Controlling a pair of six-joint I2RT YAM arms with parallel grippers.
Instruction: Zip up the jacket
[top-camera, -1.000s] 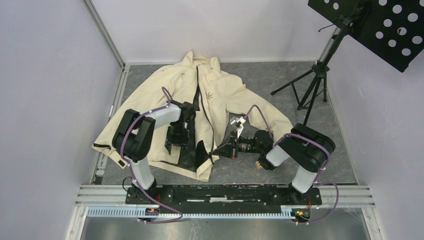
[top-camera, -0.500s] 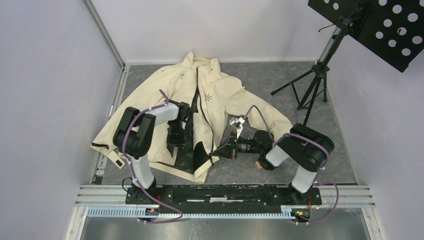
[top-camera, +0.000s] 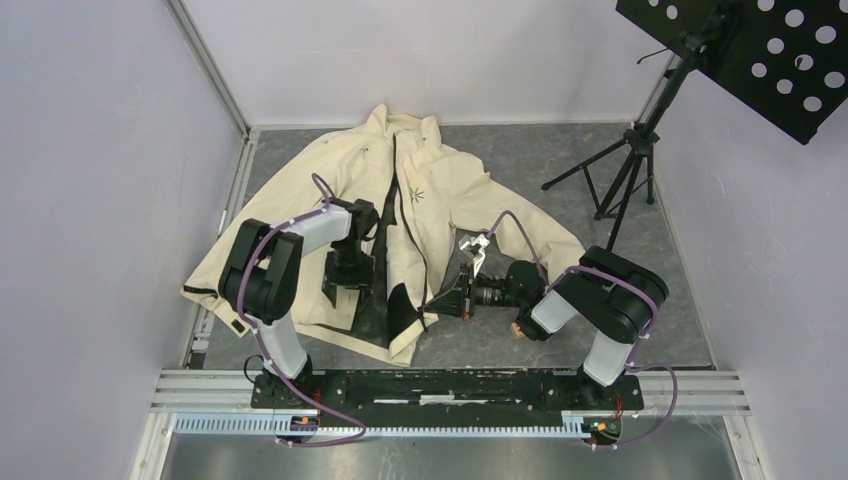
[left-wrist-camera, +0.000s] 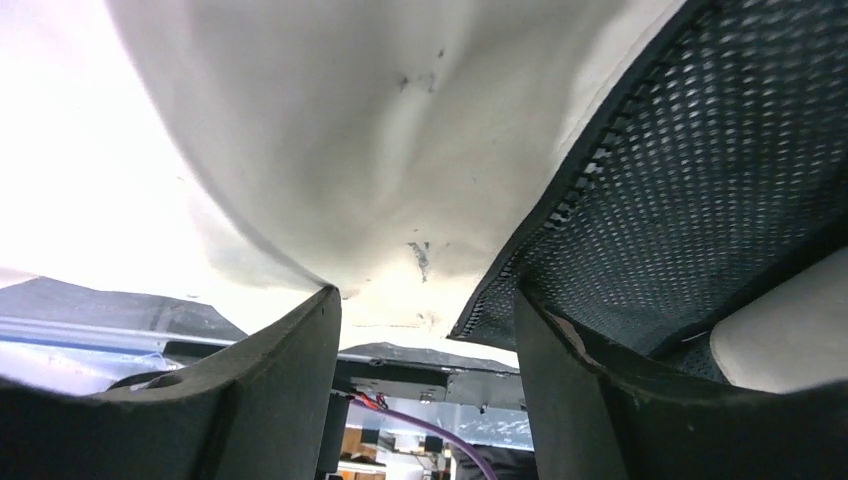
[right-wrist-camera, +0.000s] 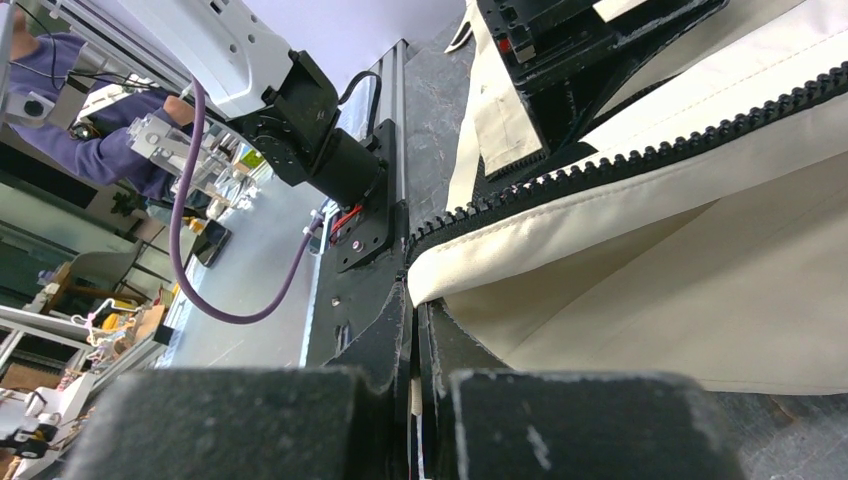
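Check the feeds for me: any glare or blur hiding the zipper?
Left wrist: the cream-beige fabric jacket blows out white at upper left, black mesh lining readable. Right wrist: dark zipper teeth sharp, near black fingers soft. Top external: even, sharp.

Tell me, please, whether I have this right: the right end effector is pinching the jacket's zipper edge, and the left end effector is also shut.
Not quite: the left end effector is open, its fingers spread apart before the jacket, as the left wrist view shows. The right end effector is indeed pinching the jacket's zipper edge.
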